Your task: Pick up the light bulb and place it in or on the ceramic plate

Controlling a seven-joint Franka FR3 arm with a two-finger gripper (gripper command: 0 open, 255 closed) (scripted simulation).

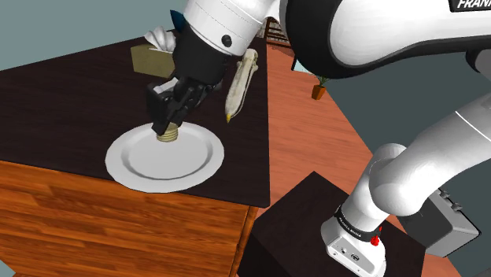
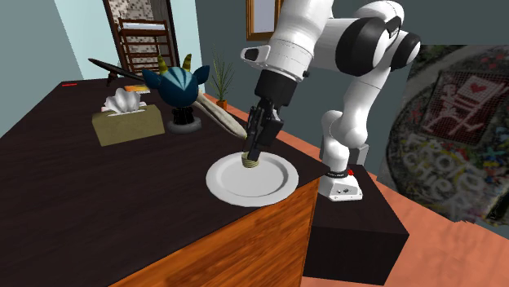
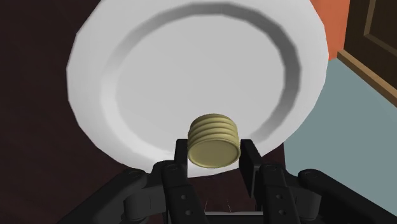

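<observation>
So the gripper (image 1: pixel 168 120) has the bulb (image 1: pixel 167 135) pinched between its fingers (image 3: pixel 182 156); in the wrist view they sit snug on either side of it, one per side. The bulb hangs with its tan ribbed screw base pointing down; the glass part is tucked up between the fingers, so I can't really see it.

It's right over the white plate (image 1: pixel 185 167), above the inner slope by the rim and not the middle; in the shoulder view that's the plate's far side. Whether the base is touching the plate or just above it, can't tell tbh; it looks super close in the second exterior view, where the bulb (image 2: pixel 251 161) meets the plate (image 2: pixel 271 184) at its back edge.

The plate sits on a dark table (image 1: pixel 71 86) near the corner by the stand (image 1: pixel 315 212); a tissue box (image 2: pixel 126 124) is further back on the table, well apart from the plate.
</observation>
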